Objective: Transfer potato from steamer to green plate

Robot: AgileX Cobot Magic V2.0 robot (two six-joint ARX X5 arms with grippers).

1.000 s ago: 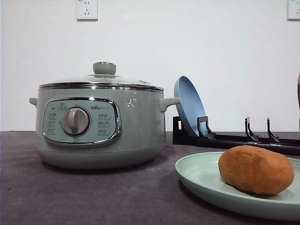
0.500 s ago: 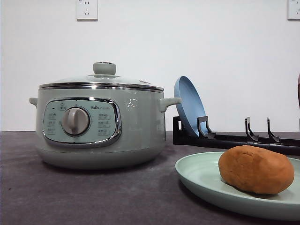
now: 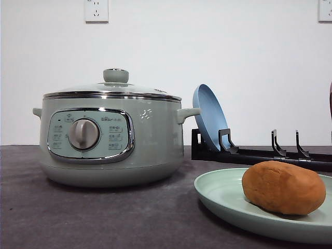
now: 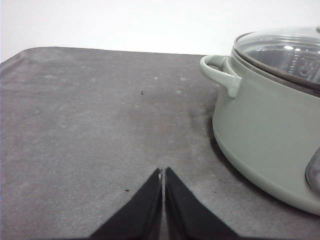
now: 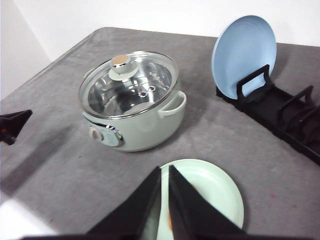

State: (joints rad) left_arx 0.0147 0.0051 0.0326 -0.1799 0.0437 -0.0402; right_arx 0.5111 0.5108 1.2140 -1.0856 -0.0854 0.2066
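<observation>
The orange-brown potato [image 3: 282, 188] lies on the pale green plate [image 3: 220, 194] at the table's front right. The sage-green steamer [image 3: 111, 137] stands left of the plate with its glass lid [image 5: 129, 82] on, and its inside looks bare through the glass. My right gripper [image 5: 165, 169] hangs shut high above the green plate [image 5: 215, 192], and its fingers hide most of the potato. My left gripper [image 4: 163, 171] is shut on nothing, low over the grey table, beside the steamer [image 4: 270, 130] and apart from its side handle [image 4: 220, 75].
A blue plate [image 3: 209, 116] stands upright in a black dish rack [image 3: 259, 155] behind the green plate. A black tip of the other arm [image 5: 12, 126] pokes in at the right wrist view's edge. The table edge [image 5: 30, 215] runs near it.
</observation>
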